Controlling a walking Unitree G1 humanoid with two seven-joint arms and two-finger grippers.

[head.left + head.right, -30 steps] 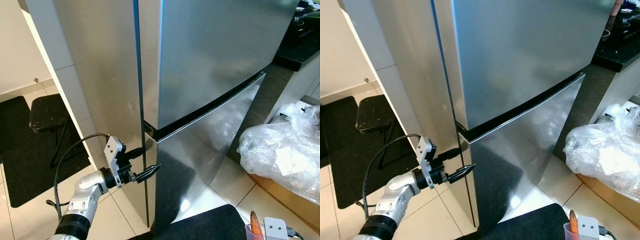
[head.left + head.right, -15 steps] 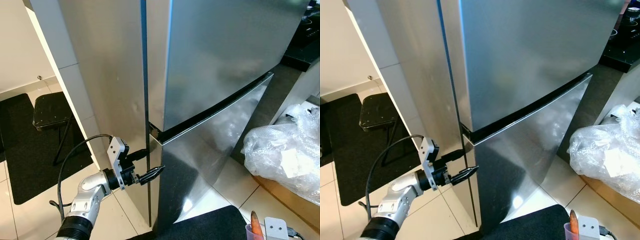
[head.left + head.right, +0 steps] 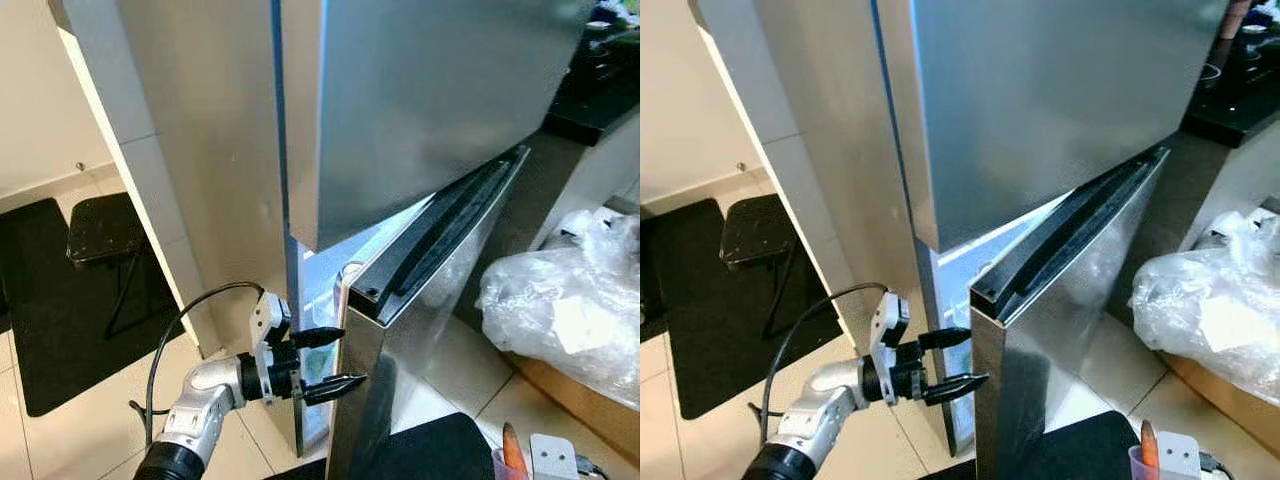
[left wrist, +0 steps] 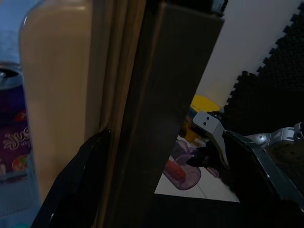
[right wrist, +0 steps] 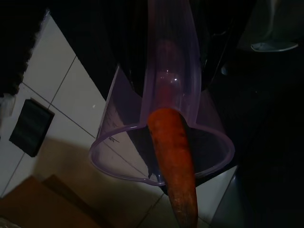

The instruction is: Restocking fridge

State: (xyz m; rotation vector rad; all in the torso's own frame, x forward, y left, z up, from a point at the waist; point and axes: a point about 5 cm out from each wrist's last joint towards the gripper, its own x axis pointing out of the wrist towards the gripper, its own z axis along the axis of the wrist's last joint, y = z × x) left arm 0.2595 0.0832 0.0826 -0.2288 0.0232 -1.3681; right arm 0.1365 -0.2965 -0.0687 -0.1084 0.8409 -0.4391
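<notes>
The steel fridge (image 3: 420, 110) has its upper door closed and its lower door (image 3: 420, 330) swung ajar, with lit shelves in the gap. My left gripper (image 3: 350, 356) is open at the lower door's free edge, one finger on each side of it. In the left wrist view the door edge (image 4: 161, 118) runs between my fingers (image 4: 71, 190), and a purple can (image 4: 14, 137) stands inside. My right gripper (image 3: 1175, 455) is low at the right, shut on a purple plastic cup (image 5: 161, 142) that holds a carrot (image 5: 173, 156).
A crumpled clear plastic bag (image 3: 560, 310) lies on a wooden box (image 3: 580, 395) to the right of the fridge. A black stool (image 3: 100, 225) and a dark mat (image 3: 40, 340) are on the left. A black foam mat (image 3: 430, 450) lies below me.
The lower fridge door has swung open from closed, and light now shows in the gap. My left gripper has moved right and outward with the door's edge.
</notes>
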